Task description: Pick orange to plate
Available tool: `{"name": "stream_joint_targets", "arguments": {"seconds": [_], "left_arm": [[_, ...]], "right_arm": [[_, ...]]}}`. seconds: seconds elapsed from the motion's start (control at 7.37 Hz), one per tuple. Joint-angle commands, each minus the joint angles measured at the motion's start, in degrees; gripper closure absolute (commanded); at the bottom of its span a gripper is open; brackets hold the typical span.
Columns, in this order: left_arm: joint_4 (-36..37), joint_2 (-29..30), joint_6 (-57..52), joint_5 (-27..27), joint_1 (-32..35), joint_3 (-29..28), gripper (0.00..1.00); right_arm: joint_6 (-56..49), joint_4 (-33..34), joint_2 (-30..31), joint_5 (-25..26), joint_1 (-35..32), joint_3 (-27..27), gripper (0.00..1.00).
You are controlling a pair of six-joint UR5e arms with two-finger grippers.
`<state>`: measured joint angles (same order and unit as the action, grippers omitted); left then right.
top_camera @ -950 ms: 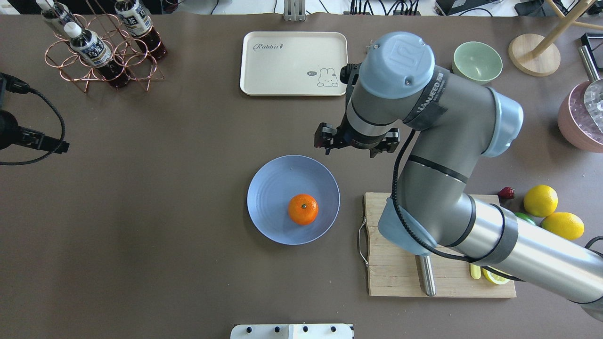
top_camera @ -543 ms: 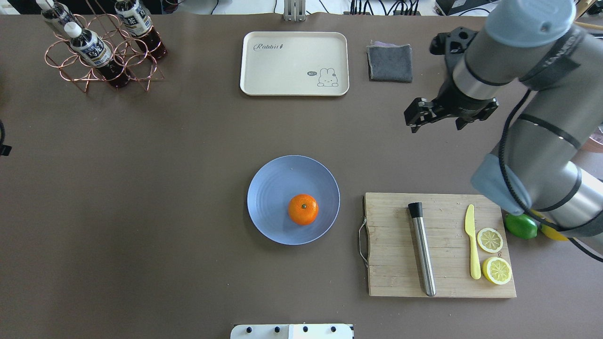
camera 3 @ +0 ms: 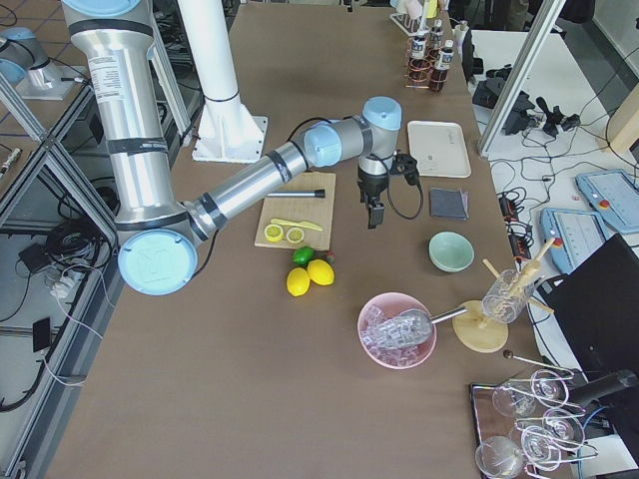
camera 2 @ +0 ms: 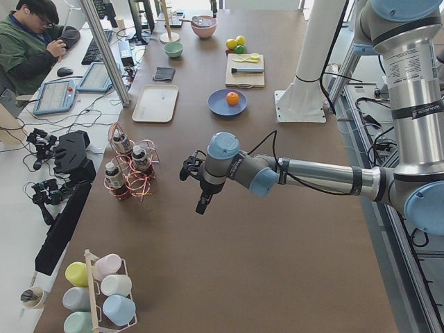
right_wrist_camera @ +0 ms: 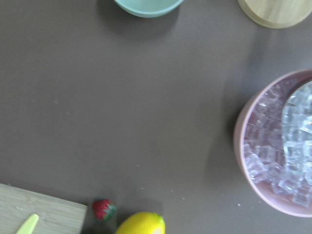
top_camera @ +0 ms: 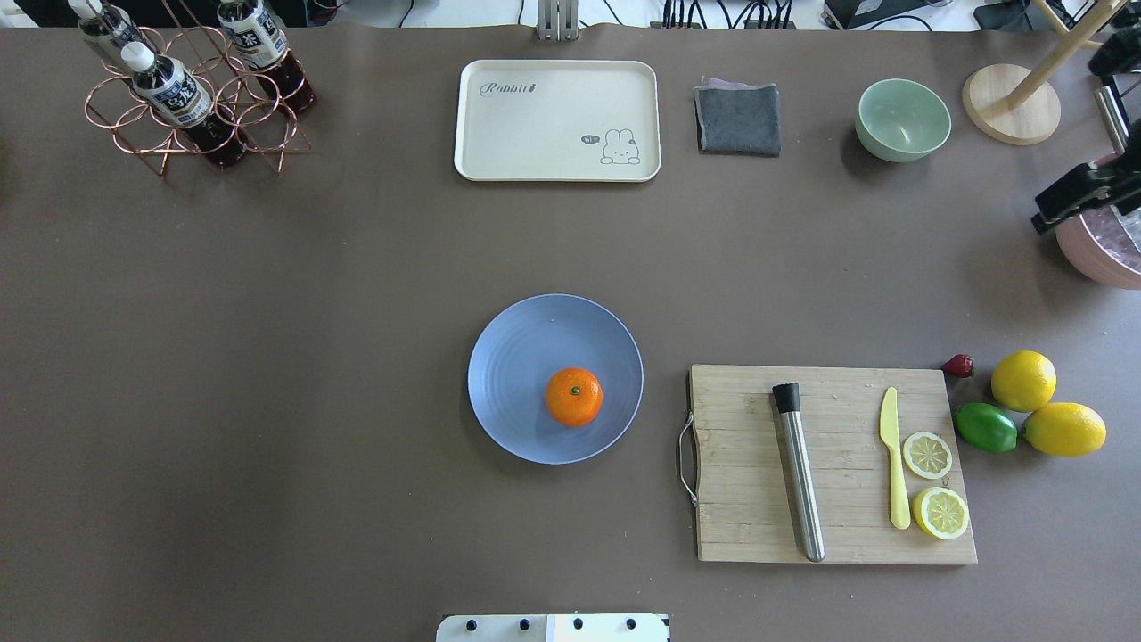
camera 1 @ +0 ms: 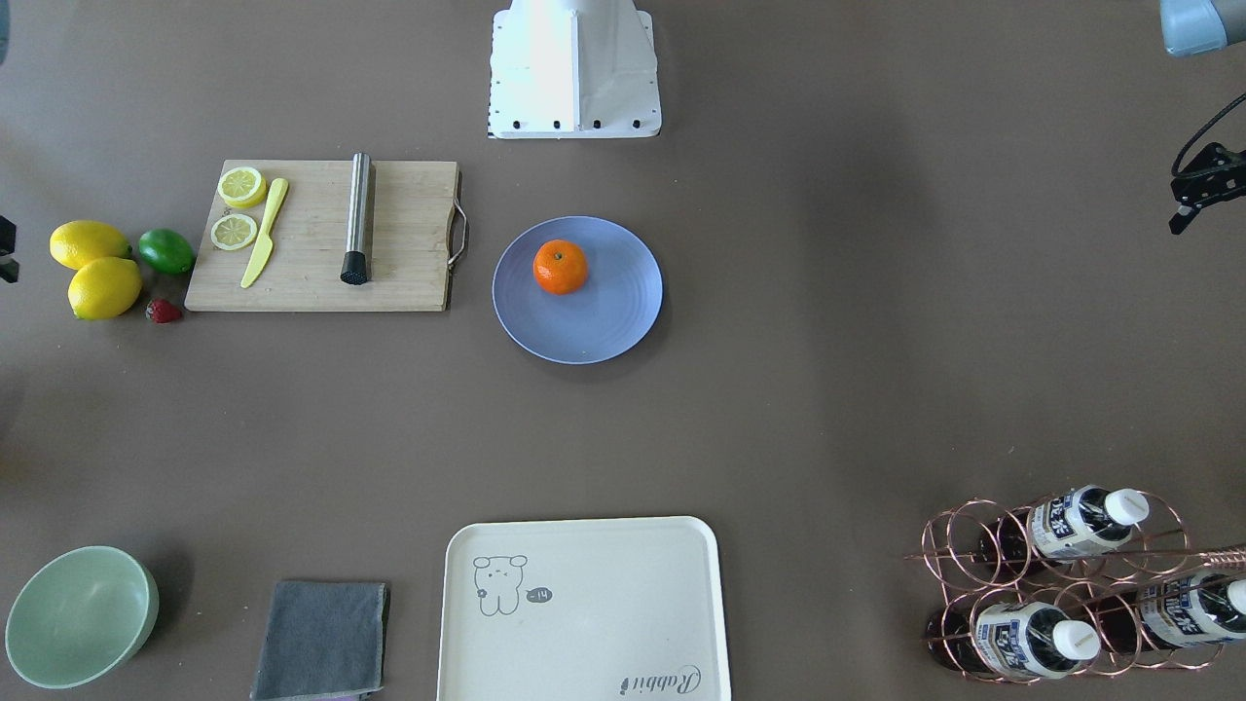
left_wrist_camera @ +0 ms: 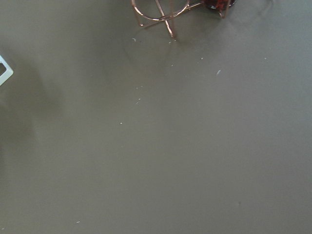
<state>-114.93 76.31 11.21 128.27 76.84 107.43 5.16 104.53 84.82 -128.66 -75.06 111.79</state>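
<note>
On plate [top_camera: 517,357], off-centre toward cutting board [top_camera: 740,499]: orange [top_camera: 573,397], resting free. Right gripper [camera 3: 370,218] well apart, near pink ice bowl [top_camera: 1101,259]; jaws wide open. Left gripper [camera 2: 202,207] near bottle rack [camera 2: 132,173]; jaws likewise wide open.

The overhead view's right edge cut off the right hand [top_camera: 1080,196] and the pink bowl [top_camera: 1101,254] of ice, hiding the jaws. The left hand [camera 1: 1203,183] showed only partly at the front view's edge, its jaws open. The tray [camera 1: 584,623] ran off that view's bottom edge.
</note>
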Motion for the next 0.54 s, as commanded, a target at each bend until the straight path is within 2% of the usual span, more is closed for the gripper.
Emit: {"name": "stream_joint_targets", "arguments": {"seconds": [0.0,0.14,0.41], "left_arm": [[-0.2,0.0,-1.7,2.7,2.0,-2.4,0.02],[0.1,-0.5,-10.0,2.9,5.6,-5.2,0.02],[1.5,0.0,-12.8,9.1,13.0,-8.9,0.02]], "right_arm": [[-17.6,-0.4,4.5,-2.6,-11.0,-7.2,0.00],[-18.9,-1.4,6.7,-2.7,-13.2,-9.2,0.00],[-18.2,-11.2,11.8,-3.1,-16.0,-13.4,0.00]]}}
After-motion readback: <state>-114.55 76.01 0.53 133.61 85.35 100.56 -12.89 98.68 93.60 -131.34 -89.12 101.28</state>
